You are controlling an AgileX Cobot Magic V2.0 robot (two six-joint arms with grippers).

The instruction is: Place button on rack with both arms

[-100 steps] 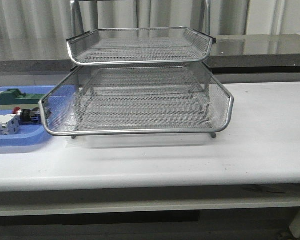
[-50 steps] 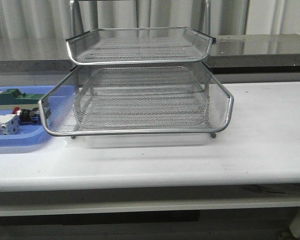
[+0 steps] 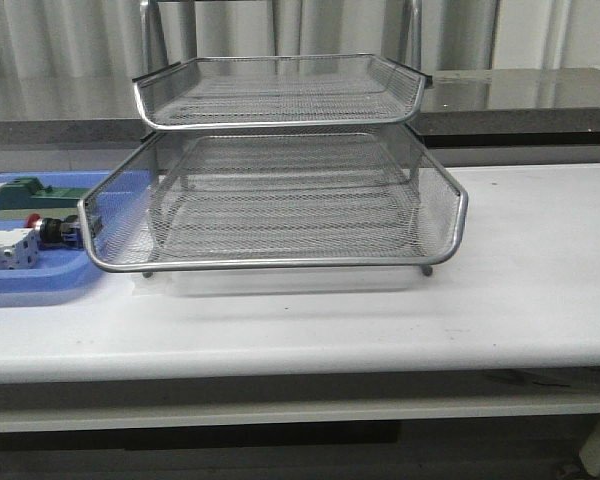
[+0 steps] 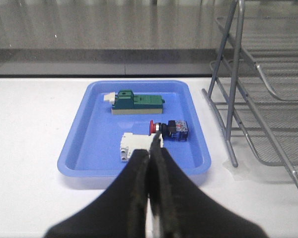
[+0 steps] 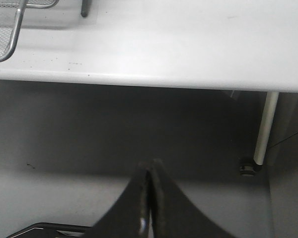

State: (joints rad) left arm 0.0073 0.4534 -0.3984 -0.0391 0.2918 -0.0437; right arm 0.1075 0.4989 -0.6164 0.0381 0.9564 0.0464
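The button [image 4: 169,129], with a red head, black collar and blue-black rear block, lies on its side in the blue plastic tray [image 4: 89,148]; the front view shows it [image 3: 50,231] at the far left, beside the rack. The silver wire-mesh rack [image 3: 280,200] stands mid-table, and its legs show in the left wrist view [image 4: 233,99]. My left gripper [image 4: 151,148] is shut and empty, held above the table in front of the tray, its tips in line with the button. My right gripper [image 5: 150,171] is shut and empty, held out beyond the table's front edge. Neither arm shows in the front view.
The tray also holds a white switch block [image 4: 136,145] next to the button and a green flat component [image 4: 136,103] behind it. The white table [image 3: 520,290] extends right of the rack. A table leg [image 5: 264,129] shows in the right wrist view.
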